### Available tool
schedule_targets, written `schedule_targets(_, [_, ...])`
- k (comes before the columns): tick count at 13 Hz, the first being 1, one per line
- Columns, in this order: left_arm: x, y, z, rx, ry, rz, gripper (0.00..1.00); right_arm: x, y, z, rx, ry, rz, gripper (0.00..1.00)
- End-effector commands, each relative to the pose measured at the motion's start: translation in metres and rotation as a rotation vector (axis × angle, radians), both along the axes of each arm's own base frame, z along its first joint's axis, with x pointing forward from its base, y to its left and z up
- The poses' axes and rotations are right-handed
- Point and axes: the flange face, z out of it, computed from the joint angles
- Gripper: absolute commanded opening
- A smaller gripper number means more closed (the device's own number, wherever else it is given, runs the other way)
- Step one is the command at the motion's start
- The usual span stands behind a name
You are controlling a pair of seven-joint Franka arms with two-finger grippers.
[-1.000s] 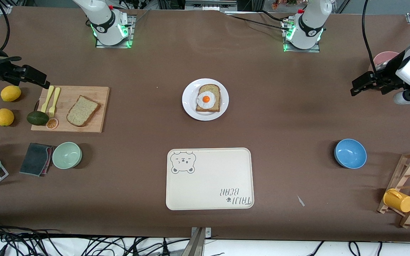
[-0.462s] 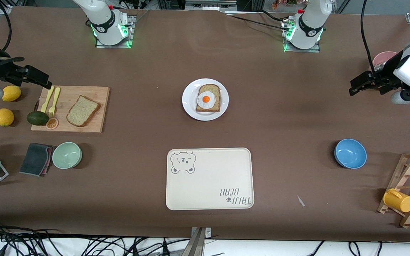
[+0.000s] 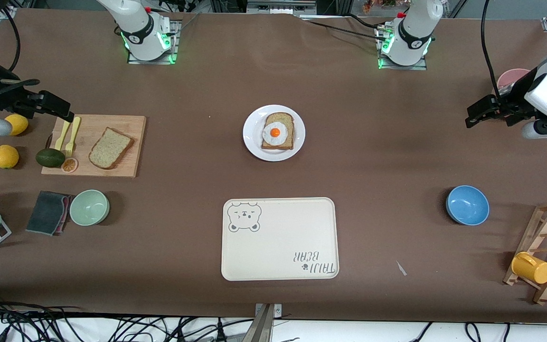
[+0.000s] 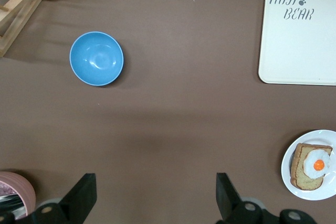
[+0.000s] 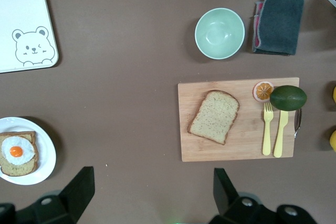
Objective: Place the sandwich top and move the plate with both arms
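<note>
No step is yet begun. The plate (image 3: 274, 133) lies mid-table with the egg slice (image 3: 278, 131) on it; the top (image 3: 110, 147) rests on the board (image 3: 94, 145). Right gripper (image 3: 62, 114) is held over the board's edge, left gripper (image 3: 476, 114) over bare table, both spread empty. A descent onto the top is judged next.

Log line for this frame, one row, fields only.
stage: pre-grasp | sandwich top: on cutting board | plate: holds egg slice | left claw: open, idle | right claw: open, above board edge

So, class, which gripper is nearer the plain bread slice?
Right. The right gripper hangs open by the cutting board holding the bread slice; the left gripper waits open at the other end.
</note>
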Motion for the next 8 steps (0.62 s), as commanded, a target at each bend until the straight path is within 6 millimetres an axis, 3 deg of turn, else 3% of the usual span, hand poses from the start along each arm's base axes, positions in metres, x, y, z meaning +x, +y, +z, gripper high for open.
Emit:
schedule_targets(1, [0.0,-0.002,0.008,0.031,-0.001,-0.005,1.0,0.0,0.003,0.006,-0.001,-0.014,-0.001,1.0])
schedule_targets(3, [0.0,-0.001,0.008,0.03,-0.001,-0.003,1.0,-0.001,0.018,0.006,-0.039,-0.02,0.023,1.0])
schedule_targets(8, [-0.001,-0.001,0.007,0.032,0.002,-0.002,1.0,-0.001,0.02,0.007,-0.056,-0.025,0.029,1.0])
